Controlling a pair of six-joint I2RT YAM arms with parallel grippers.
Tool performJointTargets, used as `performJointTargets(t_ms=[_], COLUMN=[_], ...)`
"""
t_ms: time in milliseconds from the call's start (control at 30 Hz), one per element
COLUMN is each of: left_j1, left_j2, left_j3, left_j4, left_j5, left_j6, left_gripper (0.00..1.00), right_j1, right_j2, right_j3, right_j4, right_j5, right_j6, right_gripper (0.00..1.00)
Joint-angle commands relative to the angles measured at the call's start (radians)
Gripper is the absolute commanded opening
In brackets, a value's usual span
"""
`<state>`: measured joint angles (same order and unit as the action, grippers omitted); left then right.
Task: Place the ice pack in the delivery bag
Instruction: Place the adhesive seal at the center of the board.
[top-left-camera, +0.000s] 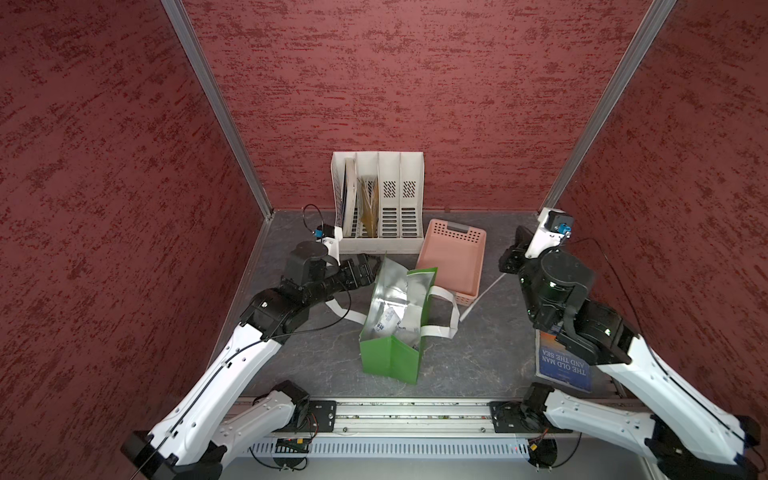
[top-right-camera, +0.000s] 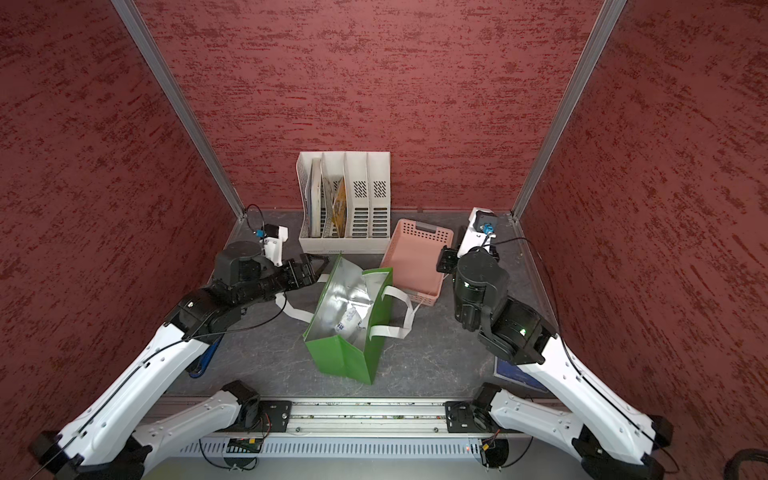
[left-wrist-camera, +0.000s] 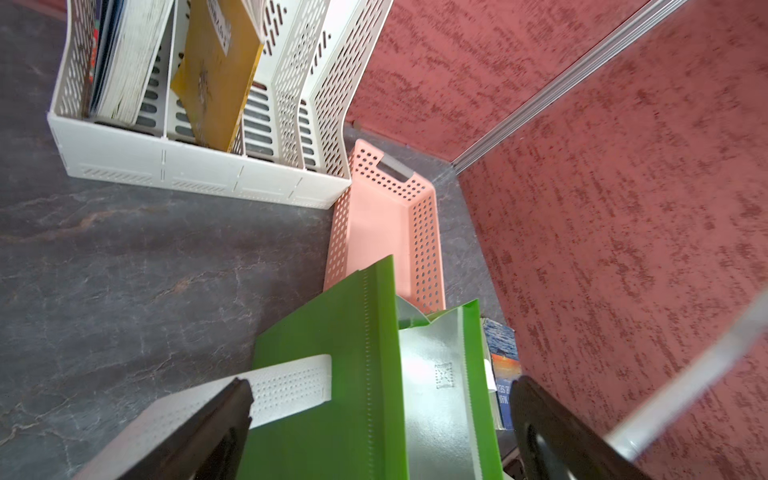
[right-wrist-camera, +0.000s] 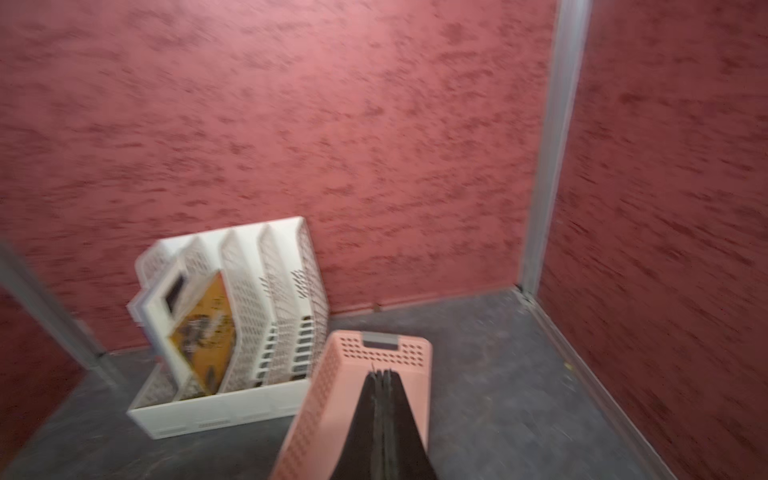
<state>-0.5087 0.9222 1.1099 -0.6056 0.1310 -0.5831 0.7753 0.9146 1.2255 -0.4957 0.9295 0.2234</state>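
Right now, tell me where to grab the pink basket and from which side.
Likely the far short wall of the pink basket at its handle slot, coming down from above: that rim is thin, upright and free, while the delivery bag crowds the near end.

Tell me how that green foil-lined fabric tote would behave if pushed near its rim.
The green fabric tote with silver foil lining would probably buckle, not slide: its walls already crease and lean. Tall on a narrow base, it may tip. The white packet inside might steady it slightly.
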Motion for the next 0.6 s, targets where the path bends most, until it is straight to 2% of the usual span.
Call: performJointTargets(t_ms=[0, 133, 233, 400, 567], left_j1=[0.004, 0.000, -0.006, -0.026, -0.044], left_j2=[-0.079, -0.174, -0.247, -0.353, -0.439], left_j3=[-0.028, -0.082, -0.099, -0.105, -0.176], left_j4=[0.022, -0.022, -0.092, -0.166, -0.155], left_j5=[0.009, -0.004, -0.007, 0.040, 0.078], left_j6=[0.018, 0.019, 0.037, 0.066, 0.067], left_gripper=[1.00, 1.00, 1.00, 1.00, 1.00], right_j1=[-0.137, -0.347, -0.451, -0.563, -0.643], right_j2=[0.032, 0.128, 0.225, 0.382, 0.561], right_j3=[-0.060, -0.141, -0.170, -0.164, -0.113], right_j4=[-0.144, -0.089, -0.041, 0.020, 0.075], right_j5=[-0.029, -0.252, -0.362, -0.440, -0.513], right_j6=[0.118, 0.170, 0.194, 0.191, 0.166], right_gripper=[0.00, 0.00, 0.00, 0.00, 0.00])
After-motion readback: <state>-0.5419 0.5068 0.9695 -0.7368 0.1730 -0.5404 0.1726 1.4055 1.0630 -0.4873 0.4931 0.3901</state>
